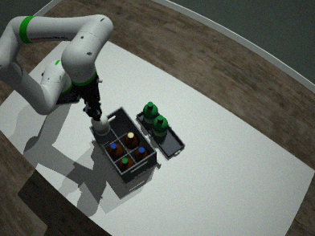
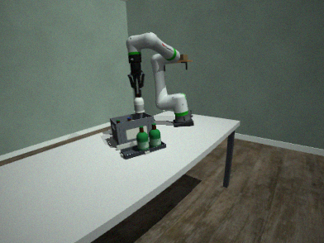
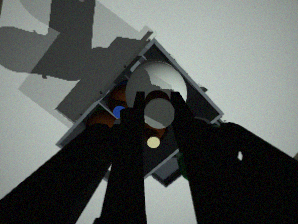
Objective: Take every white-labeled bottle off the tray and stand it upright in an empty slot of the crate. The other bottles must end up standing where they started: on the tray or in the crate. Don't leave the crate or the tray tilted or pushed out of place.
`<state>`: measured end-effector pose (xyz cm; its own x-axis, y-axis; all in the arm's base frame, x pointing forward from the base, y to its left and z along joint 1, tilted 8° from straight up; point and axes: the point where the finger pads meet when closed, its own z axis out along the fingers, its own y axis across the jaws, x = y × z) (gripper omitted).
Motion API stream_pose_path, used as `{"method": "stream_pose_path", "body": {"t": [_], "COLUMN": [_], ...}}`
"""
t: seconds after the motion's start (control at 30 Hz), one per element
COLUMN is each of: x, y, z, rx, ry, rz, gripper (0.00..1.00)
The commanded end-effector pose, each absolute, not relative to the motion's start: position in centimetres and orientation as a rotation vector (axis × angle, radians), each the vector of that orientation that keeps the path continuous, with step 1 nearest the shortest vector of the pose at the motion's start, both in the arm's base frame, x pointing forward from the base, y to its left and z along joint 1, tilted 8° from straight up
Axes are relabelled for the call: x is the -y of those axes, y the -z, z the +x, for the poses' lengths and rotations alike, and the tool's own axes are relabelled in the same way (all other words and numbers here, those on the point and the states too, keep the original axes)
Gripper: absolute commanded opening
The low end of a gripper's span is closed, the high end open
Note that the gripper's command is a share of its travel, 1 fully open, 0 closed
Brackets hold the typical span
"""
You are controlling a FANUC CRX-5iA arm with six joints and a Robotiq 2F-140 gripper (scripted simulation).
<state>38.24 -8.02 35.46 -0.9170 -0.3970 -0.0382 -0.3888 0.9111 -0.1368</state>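
My gripper (image 1: 93, 111) is shut on the neck of a white-labeled bottle (image 1: 100, 125) and holds it upright over the far-left corner slot of the dark crate (image 1: 123, 146). The bottle's lower part reaches the crate's rim in the exterior view (image 2: 139, 104). In the wrist view the bottle (image 3: 157, 90) hangs between my fingers above the crate. The crate holds several brown bottles with blue, green and cream caps (image 1: 129, 140). Two green bottles (image 1: 155, 119) stand on the dark tray (image 1: 161, 135) beside the crate.
The crate and tray sit side by side on a white table (image 2: 103, 173). The near end of the tray (image 1: 173, 145) holds nothing. The arm's base (image 2: 183, 117) stands at the table's far end.
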Motion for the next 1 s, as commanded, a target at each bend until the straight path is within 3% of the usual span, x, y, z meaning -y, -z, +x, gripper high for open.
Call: {"method": "stream_pose_path", "body": {"t": [0.0,0.97], "x": [8.0,8.2], "y": [-35.5,-34.2], "z": [38.3,38.4], "rx": [-3.006,-3.006], "ry": [0.196,0.196], "rz": [-0.619,-0.619], "gripper": [0.1,0.1]}}
